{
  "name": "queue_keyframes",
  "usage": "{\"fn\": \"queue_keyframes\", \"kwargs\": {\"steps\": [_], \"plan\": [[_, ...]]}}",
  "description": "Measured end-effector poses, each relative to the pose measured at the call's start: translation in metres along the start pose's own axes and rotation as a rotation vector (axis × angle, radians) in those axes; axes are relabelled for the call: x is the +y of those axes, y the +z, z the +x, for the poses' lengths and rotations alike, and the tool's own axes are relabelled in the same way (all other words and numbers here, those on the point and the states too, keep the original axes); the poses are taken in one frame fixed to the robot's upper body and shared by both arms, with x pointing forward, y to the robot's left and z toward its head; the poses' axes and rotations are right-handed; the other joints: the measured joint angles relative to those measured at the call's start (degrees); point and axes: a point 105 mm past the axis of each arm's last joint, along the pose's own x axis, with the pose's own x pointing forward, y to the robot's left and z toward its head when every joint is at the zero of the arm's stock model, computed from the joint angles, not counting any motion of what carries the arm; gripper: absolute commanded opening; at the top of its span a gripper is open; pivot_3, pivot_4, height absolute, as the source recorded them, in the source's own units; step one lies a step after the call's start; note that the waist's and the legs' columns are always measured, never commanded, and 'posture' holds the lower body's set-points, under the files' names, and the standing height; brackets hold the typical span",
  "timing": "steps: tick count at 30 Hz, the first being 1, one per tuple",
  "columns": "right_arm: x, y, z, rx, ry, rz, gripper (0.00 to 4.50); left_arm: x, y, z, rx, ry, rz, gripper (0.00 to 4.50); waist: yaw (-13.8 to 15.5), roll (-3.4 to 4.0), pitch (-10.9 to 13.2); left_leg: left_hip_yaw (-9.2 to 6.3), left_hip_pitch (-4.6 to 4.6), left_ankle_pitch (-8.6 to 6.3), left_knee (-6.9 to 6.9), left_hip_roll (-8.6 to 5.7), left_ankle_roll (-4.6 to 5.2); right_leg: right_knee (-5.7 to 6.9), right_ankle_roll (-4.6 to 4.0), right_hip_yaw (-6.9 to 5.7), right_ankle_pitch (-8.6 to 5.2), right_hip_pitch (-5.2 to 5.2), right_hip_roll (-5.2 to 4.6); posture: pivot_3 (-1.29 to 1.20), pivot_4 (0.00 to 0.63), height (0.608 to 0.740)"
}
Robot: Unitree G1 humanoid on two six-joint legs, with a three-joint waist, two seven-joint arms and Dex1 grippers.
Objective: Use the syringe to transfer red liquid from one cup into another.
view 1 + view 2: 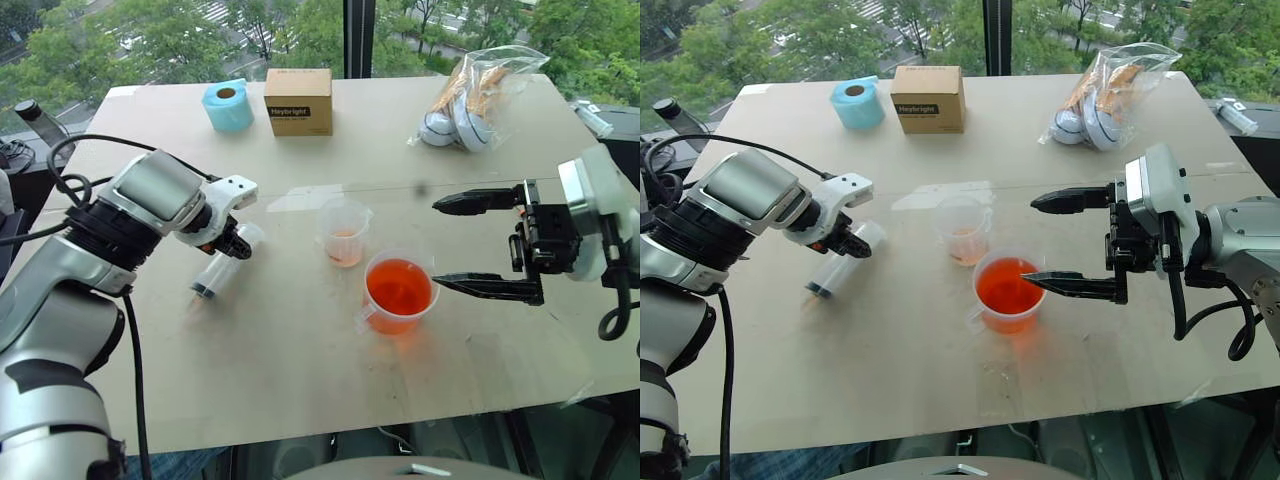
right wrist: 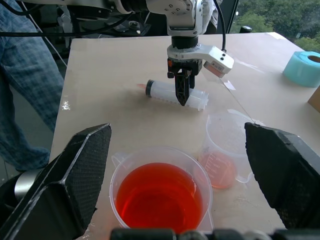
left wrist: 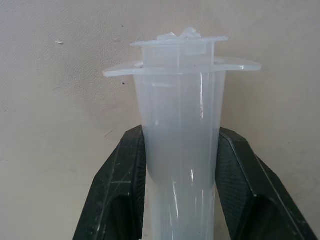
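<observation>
The clear syringe [image 1: 215,274] lies on the table, left of both cups, its dark plunger seal toward the near end. My left gripper [image 1: 238,245] points down and is shut on the syringe's barrel, just below the flange [image 3: 182,67], one black finger [image 3: 127,180] on each side. The wide handled cup [image 1: 400,322] holds red liquid [image 1: 398,288]. Behind it and slightly to its left stands the smaller, narrower cup [image 1: 344,232] with a little orange-red liquid at the bottom. My right gripper [image 1: 437,243] hovers open just right of the wide cup, holding nothing.
At the table's far side sit a blue tape roll [image 1: 228,105], a cardboard box [image 1: 299,101] and a plastic bag [image 1: 478,100] with items inside. A person in jeans [image 2: 25,75] stands beside the table. A dark-capped bottle [image 1: 40,122] stands off the left edge.
</observation>
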Motion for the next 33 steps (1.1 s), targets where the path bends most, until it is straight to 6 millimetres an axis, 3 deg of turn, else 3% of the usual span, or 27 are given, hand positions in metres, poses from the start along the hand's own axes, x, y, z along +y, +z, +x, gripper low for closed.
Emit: {"fn": "queue_keyframes", "kwargs": {"steps": [9,13,16,19,22,27,33], "plan": [[0.0,-0.001,0.0,0.002,0.0,0.004,4.5,0.01,0.01,-0.011,-0.091,0.021,0.079,1.33,-0.03,-0.01,0.01,0.0,0.0,0.0,0.0,0.0,0.0,-0.01,0.0,0.0,0.0,0.0,-0.01,0.0,0.15,0.74],[0.0,-0.001,-0.001,0.005,0.001,0.018,4.5,0.02,0.024,-0.043,-0.227,0.025,0.084,1.33,-0.05,-0.02,0.02,0.0,-0.01,0.0,0.0,0.0,0.0,-0.01,0.0,-0.02,0.0,-0.01,0.0,0.0,0.15,0.74],[-0.003,0.001,-0.003,-0.008,-0.002,0.036,4.5,0.02,0.048,-0.089,-0.475,-0.022,0.078,1.33,-0.02,-0.02,0.02,0.0,-0.01,0.0,0.03,0.0,0.0,-0.01,0.0,-0.02,0.0,0.0,-0.02,0.0,0.15,0.74],[-0.013,0.012,-0.01,-0.046,-0.02,0.058,4.5,0.0,0.066,-0.133,-0.736,-0.147,0.153,1.33,-0.03,-0.02,0.02,0.01,-0.01,-0.01,0.03,0.0,0.01,-0.02,0.0,-0.02,0.0,0.0,-0.08,0.0,0.15,0.74],[-0.027,0.026,-0.021,-0.098,-0.057,0.06,4.5,-0.031,0.073,-0.153,-0.937,-0.314,0.259,1.33,-0.08,-0.01,0.01,-0.01,0.02,0.0,0.05,0.01,0.0,0.0,0.0,-0.06,0.0,0.03,-0.33,0.0,0.15,0.74],[-0.056,0.036,-0.043,-0.237,-0.187,0.133,4.5,-0.101,0.083,-0.151,-1.235,-0.61,0.368,1.33,0.22,-0.07,0.01,-0.17,0.04,-0.01,0.2,0.0,0.02,-0.06,0.01,-0.24,0.01,0.32,-0.39,0.0,0.15,0.74],[-0.065,0.043,-0.055,-0.295,-0.251,0.154,4.5,-0.15,0.089,-0.146,-1.378,-0.723,0.437,1.33,-0.34,0.0,-0.02,-0.11,0.12,-0.01,0.09,0.02,0.01,-0.05,0.02,-0.16,0.02,0.31,-0.34,0.0,0.15,0.74]]}}
